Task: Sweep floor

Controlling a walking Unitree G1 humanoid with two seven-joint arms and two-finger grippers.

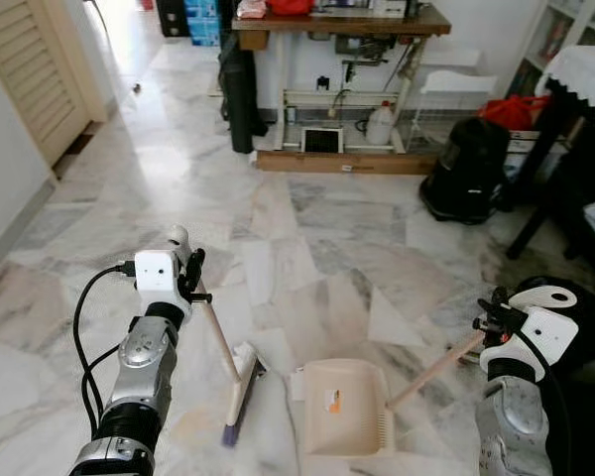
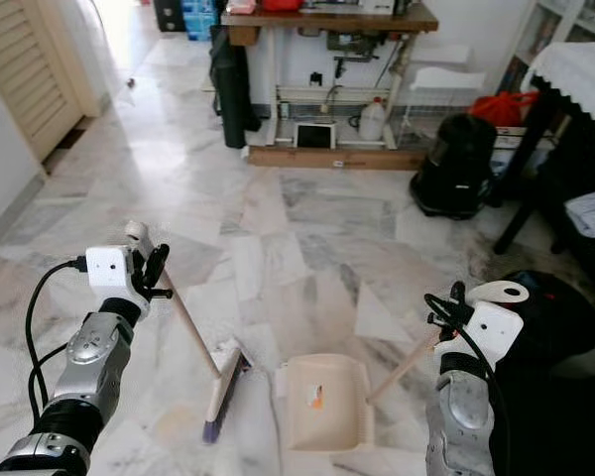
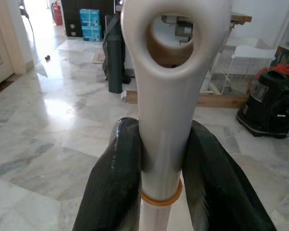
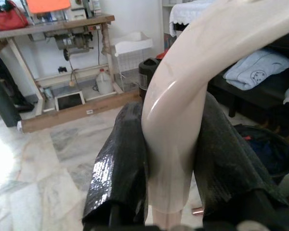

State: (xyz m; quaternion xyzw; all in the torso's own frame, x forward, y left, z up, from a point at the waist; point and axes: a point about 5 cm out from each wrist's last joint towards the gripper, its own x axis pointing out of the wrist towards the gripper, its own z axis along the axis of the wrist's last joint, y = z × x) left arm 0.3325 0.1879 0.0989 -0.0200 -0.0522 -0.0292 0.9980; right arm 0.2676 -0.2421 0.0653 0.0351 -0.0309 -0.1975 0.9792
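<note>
My left gripper (image 1: 192, 281) is shut on the cream handle of a short broom (image 1: 221, 342); its head (image 1: 240, 389) with purple bristles rests on the marble floor. In the left wrist view both black fingers (image 3: 115, 187) clamp the broom handle (image 3: 166, 110) just below its hanging hole. My right gripper (image 1: 493, 315) is shut on the handle of a cream dustpan (image 1: 342, 407), which lies flat on the floor just right of the broom head, its mouth facing left toward the broom. The right wrist view shows the fingers (image 4: 120, 163) squeezing the dustpan handle (image 4: 180, 120).
A wooden sewing table (image 1: 342, 25) with a white jug (image 1: 379, 124) and a tablet (image 1: 322, 140) under it stands ahead. A black appliance (image 1: 466, 169) and red bag (image 1: 514, 109) sit right of it. Dark furniture (image 1: 575, 169) lines the right; a louvred door (image 1: 35, 69) is left.
</note>
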